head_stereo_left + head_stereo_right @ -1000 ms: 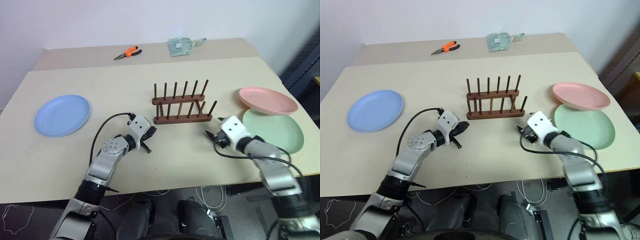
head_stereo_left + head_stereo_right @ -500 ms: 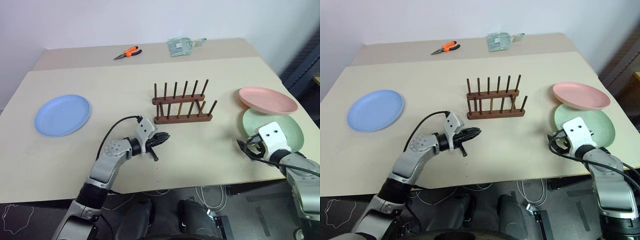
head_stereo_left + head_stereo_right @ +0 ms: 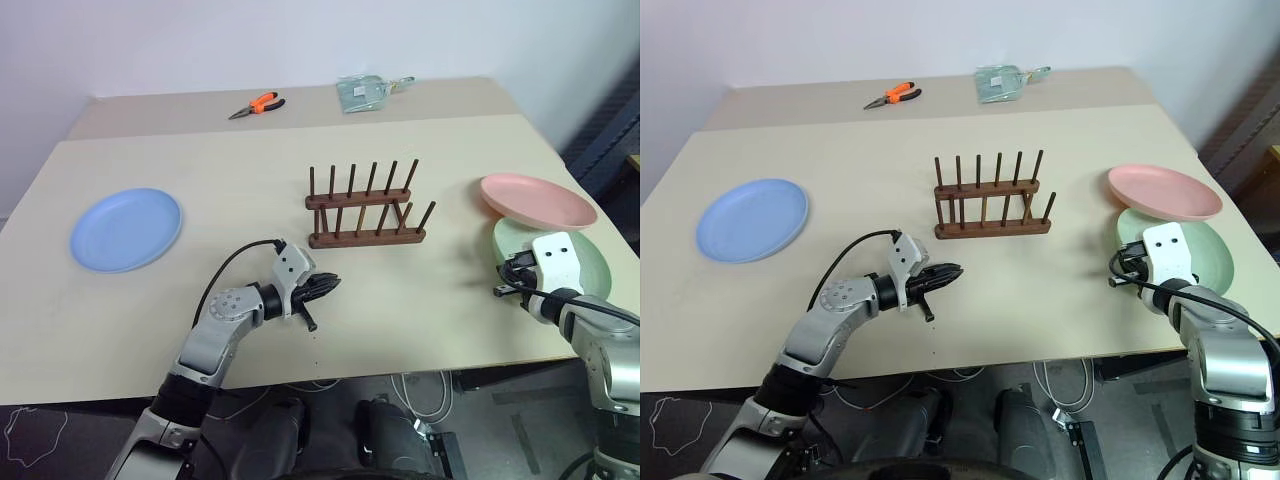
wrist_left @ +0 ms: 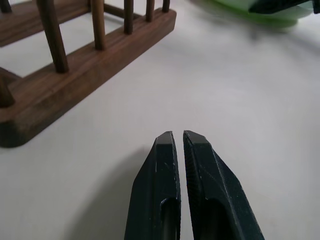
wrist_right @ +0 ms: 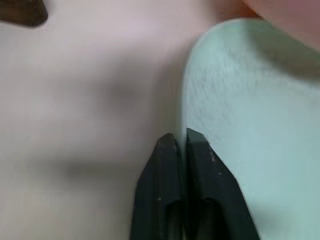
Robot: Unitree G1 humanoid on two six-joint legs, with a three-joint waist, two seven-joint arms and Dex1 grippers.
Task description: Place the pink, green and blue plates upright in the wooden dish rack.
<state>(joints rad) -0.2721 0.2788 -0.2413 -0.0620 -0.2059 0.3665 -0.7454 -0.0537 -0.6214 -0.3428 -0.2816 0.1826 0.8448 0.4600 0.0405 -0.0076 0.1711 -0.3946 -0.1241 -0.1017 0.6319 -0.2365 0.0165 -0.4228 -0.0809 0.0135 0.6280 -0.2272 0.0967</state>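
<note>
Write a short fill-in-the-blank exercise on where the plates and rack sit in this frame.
1. The wooden dish rack holds ____ plates.
2. The pink plate overlaps the far edge of the ____ plate.
3. The blue plate lies flat on the robot's ____ side of the table.
4. The right tool is shut at the green plate's ____.

Missing words: no; green; left; rim

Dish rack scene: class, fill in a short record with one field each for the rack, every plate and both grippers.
rack: wooden dish rack, mid-table, no plates in it
blue plate: flat, far left
pink plate: right side, overlapping the green plate's far rim
green plate: flat, right side
left gripper: shut, holding nothing, near the rack
right gripper: shut at the green plate's left edge
</note>
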